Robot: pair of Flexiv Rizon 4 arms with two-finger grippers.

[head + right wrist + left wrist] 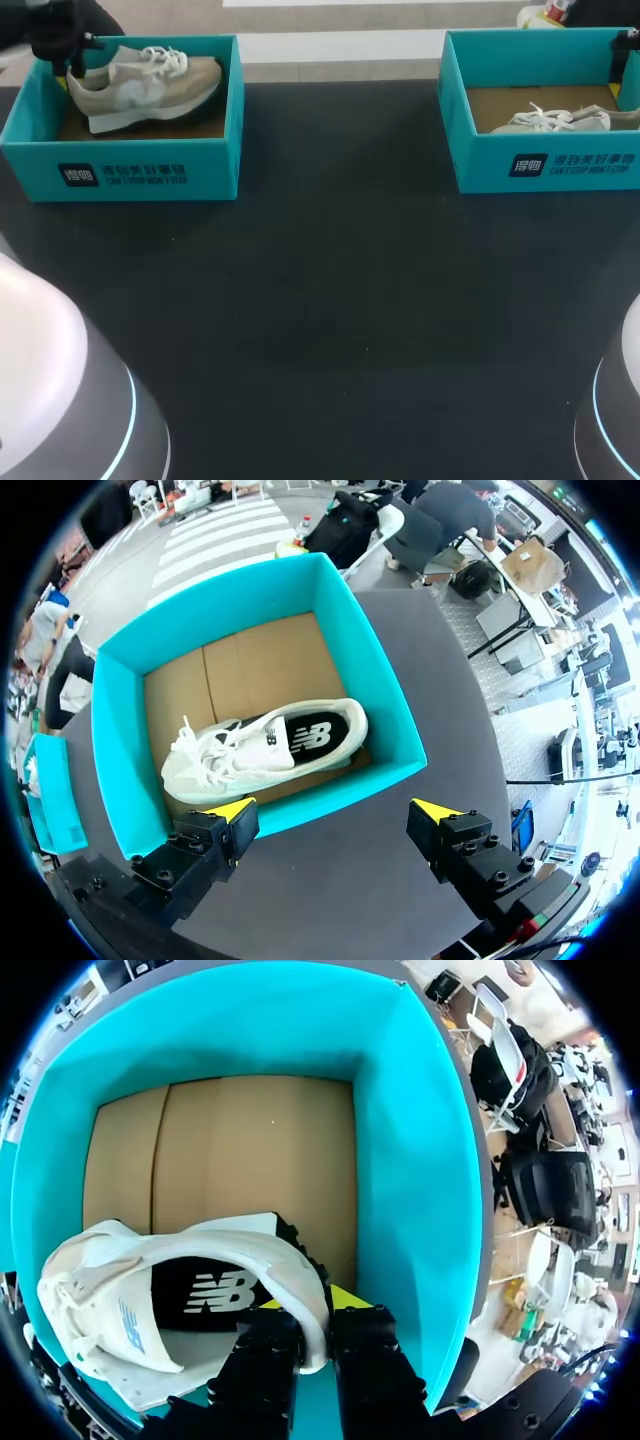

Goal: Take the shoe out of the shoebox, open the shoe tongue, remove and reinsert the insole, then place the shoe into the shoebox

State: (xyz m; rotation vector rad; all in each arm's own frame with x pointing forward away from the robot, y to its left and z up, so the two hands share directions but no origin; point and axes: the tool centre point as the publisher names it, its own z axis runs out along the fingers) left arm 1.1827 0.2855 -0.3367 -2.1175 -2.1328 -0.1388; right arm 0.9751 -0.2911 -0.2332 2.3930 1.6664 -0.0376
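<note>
A beige shoe (150, 85) sits tilted in the left teal shoebox (130, 170), heel toward the box's left end. My left gripper (72, 68) is at that heel. In the left wrist view my left gripper (310, 1310) is shut on the heel collar of the shoe (120, 1290), one finger inside the opening and one outside, above the cardboard floor. A second, white shoe (270, 745) sits upright in the right teal shoebox (390, 720). My right gripper (335, 825) hangs wide open above that box's near wall, holding nothing.
The two shoeboxes stand at the table's far left and far right (540, 165), with the white shoe (555, 120) low in the right one. Dark tabletop (330, 300) stretches between them and toward me. My arms' grey bases (60, 400) fill the near corners.
</note>
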